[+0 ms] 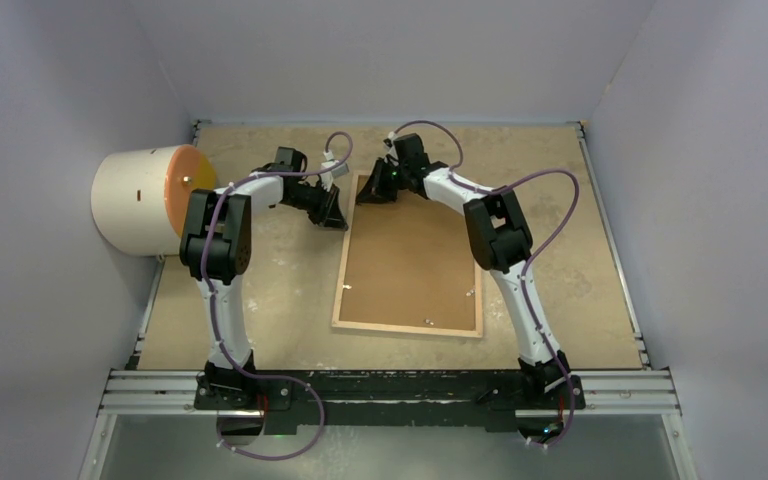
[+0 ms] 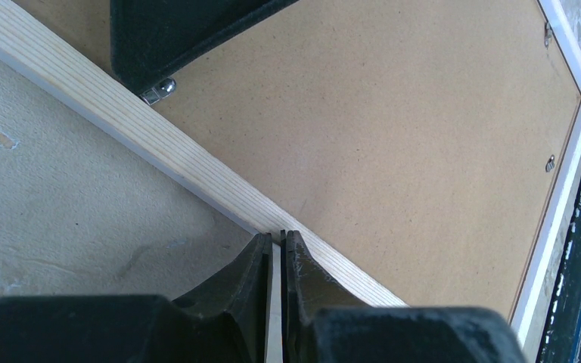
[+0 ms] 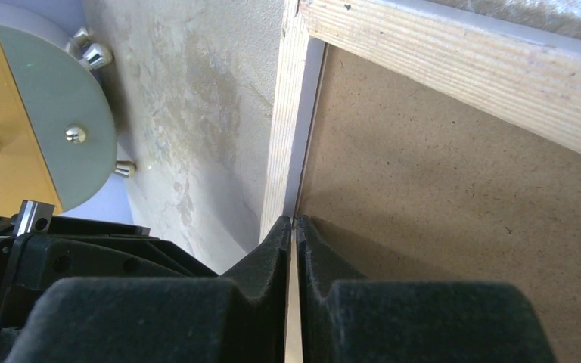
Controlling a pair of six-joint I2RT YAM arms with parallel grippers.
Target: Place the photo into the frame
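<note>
The frame [image 1: 406, 329] lies back up on the table, its light wood rails around the plain brown backing board [image 1: 410, 260]. The photo is not in view. My left gripper [image 1: 333, 216] is nearly shut at the frame's left rail near the far left corner; in the left wrist view the gripper [image 2: 278, 240] rests at the wood rail's outer edge. My right gripper [image 1: 372, 194] is shut at the frame at the far left corner. In the right wrist view the right gripper [image 3: 293, 225] rests against the rail [image 3: 281, 151] beside the board [image 3: 439, 242].
A cream cylinder with an orange face [image 1: 145, 200] sits at the table's left edge and shows in the right wrist view [image 3: 15, 113]. Small metal tabs [image 2: 550, 162] line the frame's inner edge. Grey walls close in the table. A black rail [image 1: 390, 385] runs along the near edge.
</note>
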